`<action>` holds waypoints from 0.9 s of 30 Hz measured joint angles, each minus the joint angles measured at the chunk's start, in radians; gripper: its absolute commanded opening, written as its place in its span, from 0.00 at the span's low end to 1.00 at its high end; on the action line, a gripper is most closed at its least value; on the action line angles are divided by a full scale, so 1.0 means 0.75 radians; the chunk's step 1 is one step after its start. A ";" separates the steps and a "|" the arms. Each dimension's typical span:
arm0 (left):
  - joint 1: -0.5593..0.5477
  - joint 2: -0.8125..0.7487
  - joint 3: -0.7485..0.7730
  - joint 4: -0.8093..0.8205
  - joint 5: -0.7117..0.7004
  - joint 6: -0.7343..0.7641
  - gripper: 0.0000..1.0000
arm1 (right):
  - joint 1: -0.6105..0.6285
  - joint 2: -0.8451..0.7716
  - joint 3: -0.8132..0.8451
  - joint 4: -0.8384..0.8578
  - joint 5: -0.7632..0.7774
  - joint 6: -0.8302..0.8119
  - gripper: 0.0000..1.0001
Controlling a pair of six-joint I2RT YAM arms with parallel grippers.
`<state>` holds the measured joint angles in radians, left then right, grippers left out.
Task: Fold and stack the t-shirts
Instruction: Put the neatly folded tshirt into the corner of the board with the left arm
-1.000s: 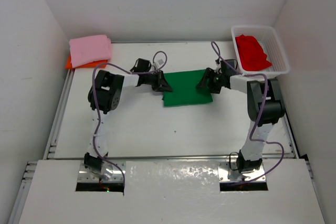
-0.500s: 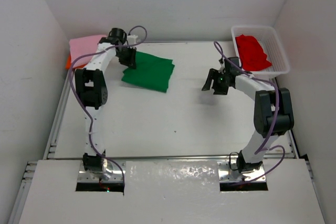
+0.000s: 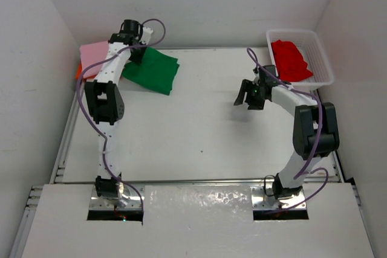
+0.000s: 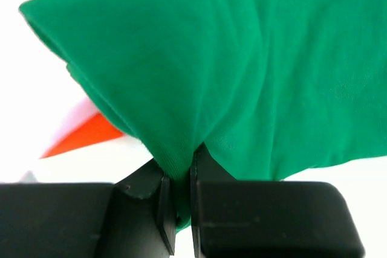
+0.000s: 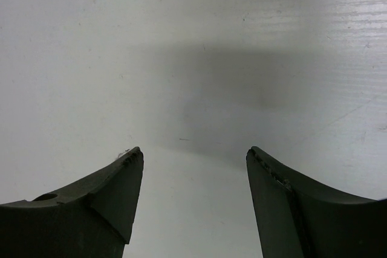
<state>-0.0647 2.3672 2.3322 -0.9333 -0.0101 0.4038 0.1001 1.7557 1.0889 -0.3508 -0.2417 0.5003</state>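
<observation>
One second ago the folded green t-shirt (image 3: 152,72) lay mid-table. From above, my left gripper (image 3: 136,52) has carried it to just right of the pink t-shirt (image 3: 94,57), which lies on the orange t-shirt (image 3: 78,72), so stacking looks close. Far right of pink, the red t-shirt (image 3: 290,60) waits in the basket (image 3: 323,67), with white walls around. Left wrist: jaws nearly closed, pinching a green fold. Right wrist: my right gripper (image 5: 193,161) is spread wide and empty over the bare white table (image 5: 193,40).

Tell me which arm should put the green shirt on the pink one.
Left. The left gripper is shut on the green shirt right beside the pink shirt; the right gripper is open over bare table.
</observation>
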 measured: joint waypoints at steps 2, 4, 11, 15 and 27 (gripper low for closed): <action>0.000 -0.010 0.000 0.030 -0.048 0.027 0.00 | 0.000 -0.016 -0.001 -0.008 0.008 0.000 0.67; 0.000 -0.020 0.000 0.054 -0.078 0.054 0.00 | 0.000 -0.044 -0.004 -0.018 0.013 0.000 0.67; 0.017 -0.077 0.045 0.101 -0.064 0.096 0.00 | 0.000 -0.160 -0.049 -0.044 0.049 -0.004 0.67; 0.056 -0.120 0.086 0.106 0.043 0.093 0.00 | 0.000 -0.194 -0.072 -0.074 0.072 -0.007 0.68; 0.282 -0.130 0.132 0.163 0.395 0.008 0.00 | 0.000 -0.227 -0.078 -0.112 0.100 -0.011 0.68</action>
<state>0.1467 2.2700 2.4313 -0.8108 0.2863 0.4099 0.1001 1.5856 1.0306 -0.4351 -0.1669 0.4923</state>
